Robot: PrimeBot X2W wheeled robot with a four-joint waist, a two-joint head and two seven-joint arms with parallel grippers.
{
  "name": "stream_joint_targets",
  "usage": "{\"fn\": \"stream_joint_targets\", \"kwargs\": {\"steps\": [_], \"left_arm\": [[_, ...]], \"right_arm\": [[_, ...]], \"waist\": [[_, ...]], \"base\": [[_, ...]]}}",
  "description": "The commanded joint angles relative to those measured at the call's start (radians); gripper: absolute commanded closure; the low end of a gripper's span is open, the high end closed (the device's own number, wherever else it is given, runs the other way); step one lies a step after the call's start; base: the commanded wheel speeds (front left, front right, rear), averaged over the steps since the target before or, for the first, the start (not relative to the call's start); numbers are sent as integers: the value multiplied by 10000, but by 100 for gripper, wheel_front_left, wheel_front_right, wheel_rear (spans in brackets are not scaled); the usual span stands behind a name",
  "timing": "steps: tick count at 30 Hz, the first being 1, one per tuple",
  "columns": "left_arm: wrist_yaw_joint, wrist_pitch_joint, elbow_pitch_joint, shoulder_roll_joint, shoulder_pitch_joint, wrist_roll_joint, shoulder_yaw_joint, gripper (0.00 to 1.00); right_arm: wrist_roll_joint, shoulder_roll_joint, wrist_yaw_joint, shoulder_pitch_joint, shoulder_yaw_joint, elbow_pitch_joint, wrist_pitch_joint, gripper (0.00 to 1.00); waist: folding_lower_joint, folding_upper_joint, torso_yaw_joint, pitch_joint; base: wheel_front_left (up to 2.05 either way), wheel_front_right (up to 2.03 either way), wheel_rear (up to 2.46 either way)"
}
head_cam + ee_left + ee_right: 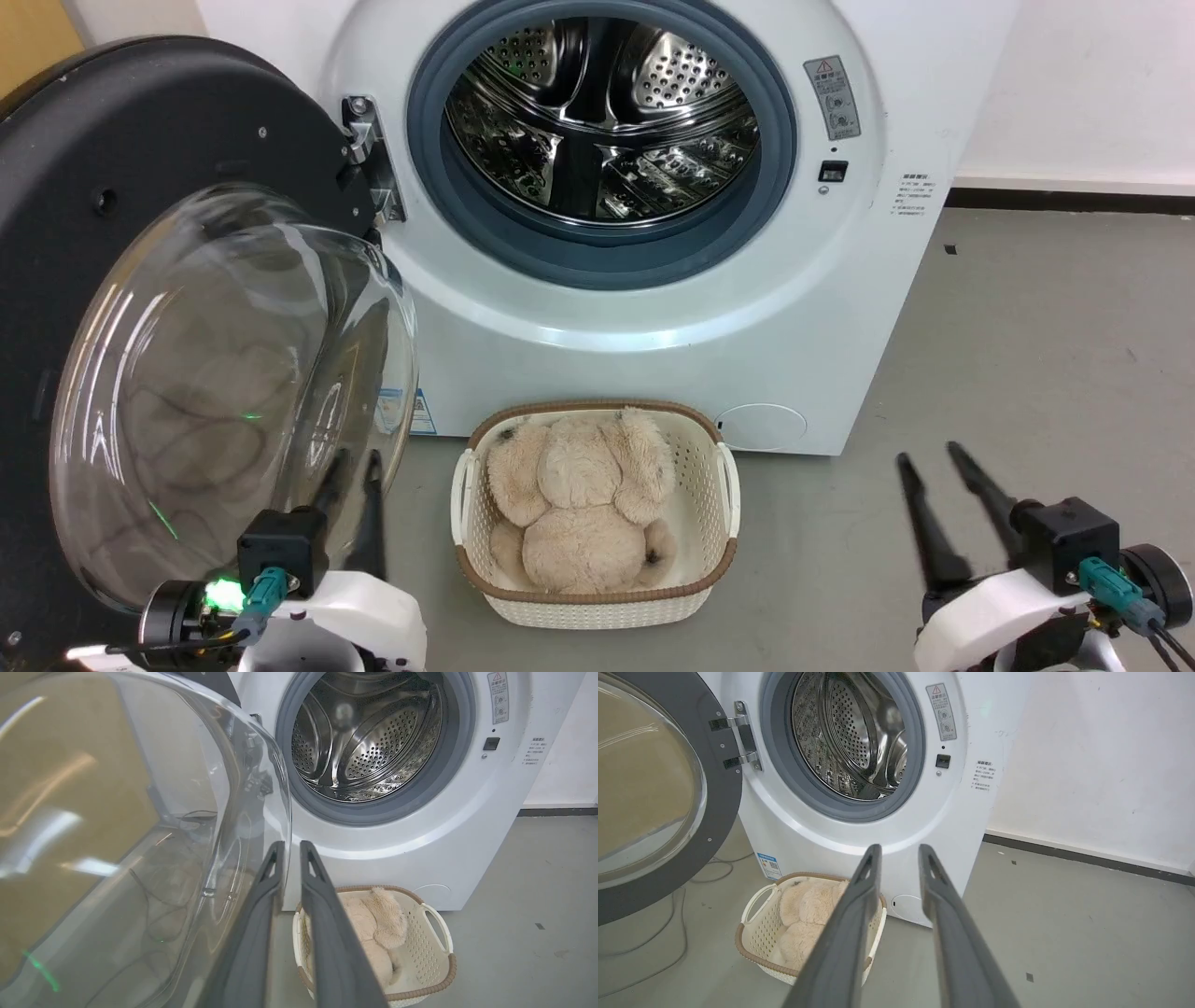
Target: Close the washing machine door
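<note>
The left tool sits low at the near left, its fingers a narrow gap apart and holding nothing. In the left wrist view it points along the right edge of the glass bowl. One finger overlaps that edge, but I cannot tell whether it touches. The right tool hangs over bare floor at the near right, fingers somewhat wider and empty, well apart from everything.

The door stands swung wide on the left, its inner face and bowl turned toward the robot. Its hinge is fixed to the left of the opening. Just beyond the tools a basket rests on the floor against the foot of the machine, with a plush toy lying in it. Farther back the drum is open and looks empty.

The task seems at its start, with the left arm in its approach and no push made. The tool is on the door's inner side, and pressing there would only open it more. The next move likely calls for reaching round the free edge to the outer face. Then comes a sweep rightward toward the opening, pressing until the latch catches. The basket stands low, so the swing probably passes over it.
</note>
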Motion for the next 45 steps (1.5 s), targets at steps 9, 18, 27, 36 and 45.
{"fn": "stream_joint_targets", "kwargs": {"steps": [9, 18, 27, 36, 45], "left_arm": [[319, -217, -38, 6, -11, 23, -110, 0], [571, -404, -190, 117, -177, 37, -242, 100], [645, -593, -708, 295, -744, -63, -262, 100], [447, -760, -1304, 397, -1530, -414, 22, 100], [-117, -948, -1660, 266, -2608, -1233, 831, 100]], "right_arm": [[241, 4, 1, 9, -169, 53, -217, 0], [488, 8, 1, 5, -301, 95, -404, 0], [699, 12, 2, -39, -479, 74, -592, 0], [888, 15, 2, -68, -660, 95, -760, 0], [1102, 19, 3, -71, -861, 112, -948, 0]], "waist": [[0, -1, 10, 26], [0, -1, 82, 72], [0, -1, 375, 180], [0, -1, 821, 297], [0, -1, 1499, 402]], "base": [[0, 0, 0], [0, 0, 0], [0, 0, 0], [0, 0, 0], [0, 0, 0]]}}
